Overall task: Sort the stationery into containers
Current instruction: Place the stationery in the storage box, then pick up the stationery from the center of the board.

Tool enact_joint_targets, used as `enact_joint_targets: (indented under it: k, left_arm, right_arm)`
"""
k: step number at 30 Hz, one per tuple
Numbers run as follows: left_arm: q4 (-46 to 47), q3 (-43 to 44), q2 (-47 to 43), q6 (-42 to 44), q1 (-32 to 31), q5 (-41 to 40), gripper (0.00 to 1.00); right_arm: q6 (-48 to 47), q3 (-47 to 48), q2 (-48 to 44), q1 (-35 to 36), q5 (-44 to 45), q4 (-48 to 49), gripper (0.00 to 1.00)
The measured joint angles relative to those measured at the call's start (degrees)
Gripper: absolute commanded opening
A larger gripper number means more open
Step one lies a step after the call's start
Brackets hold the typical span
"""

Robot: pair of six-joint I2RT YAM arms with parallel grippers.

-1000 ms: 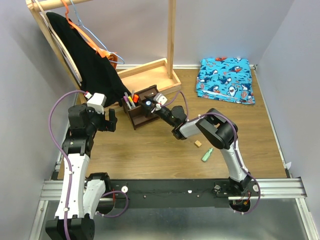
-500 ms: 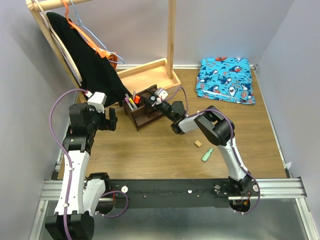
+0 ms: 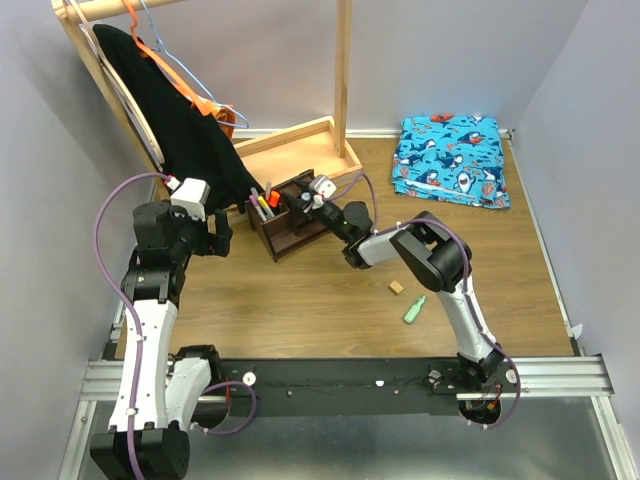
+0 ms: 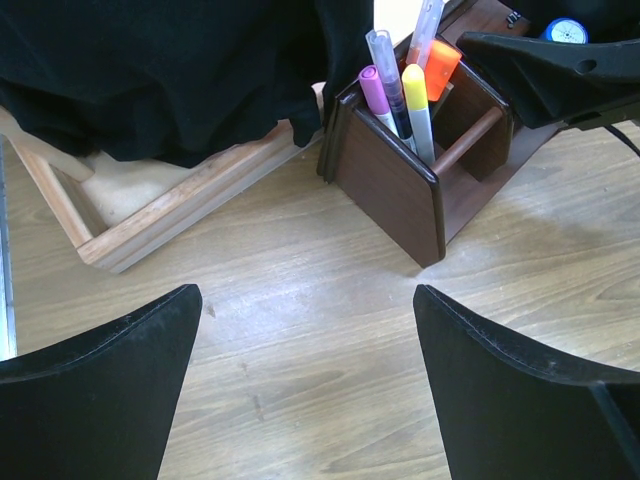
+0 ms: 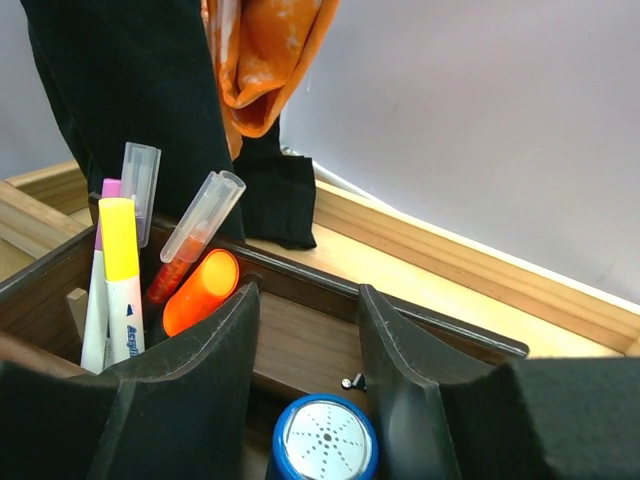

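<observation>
**Blue-topped tube over the brown box**

The blue-topped tube [image 5: 325, 440] sits between the two fingers of the right gripper [image 5: 307, 295]. The fingers press close on both its sides, so it looks held. It hangs just above the right part of the dark brown desk organiser [image 4: 385, 185], at the back of the table [image 3: 300, 290], left of centre.

The tube looks small, light and hard. It is round and smooth, so I think it could slip or roll. The best place to hold it is on its sides, just under the cap.

In the organiser's left part stand a yellow-white marker [image 4: 417, 110], a pink-white pen [image 4: 372, 90] and an orange one [image 4: 445, 65].

The left gripper [image 4: 307, 292] hangs near the organiser on its left. Its fingers are spread wide with nothing in them.

A tan eraser [image 3: 397, 287] and a mint-green highlighter [image 3: 414, 310] lie near each other on the table, on the near right, well apart from the organiser.
</observation>
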Motion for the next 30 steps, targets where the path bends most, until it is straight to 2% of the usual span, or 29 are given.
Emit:
enact_joint_targets:
  k: [14,19,24,27,30]
  left_arm:
    - [-0.4,0.0,-4.1,-0.4,0.0,0.0,0.96]
    - [-0.4,0.0,-5.9,-0.7,0.0,0.7,0.97]
    - [-0.4,0.0,-8.3,-0.7,0.0,2.5,0.97]
    - [-0.4,0.0,-9.7,-0.7,-0.2,3.2,0.97]
    - [-0.3,-0.2,-11.2,-1.2,-0.4,4.0,0.98]
  right_arm:
    - [0.1,-4.5,-11.0,-0.6,-0.4,-2.1,0.57]
    - [0.5,-7.1,-22.0,-0.6,-1.9,-4.8,0.64]
    - [0.7,-8.5,-41.2,-0.6,-1.1,-26.6,0.64]
    - [3.2,-9.2,-53.1,-0.5,3.3,-44.0,0.64]
    - [5.6,-12.3,-59.9,-0.5,7.9,-58.2,0.64]
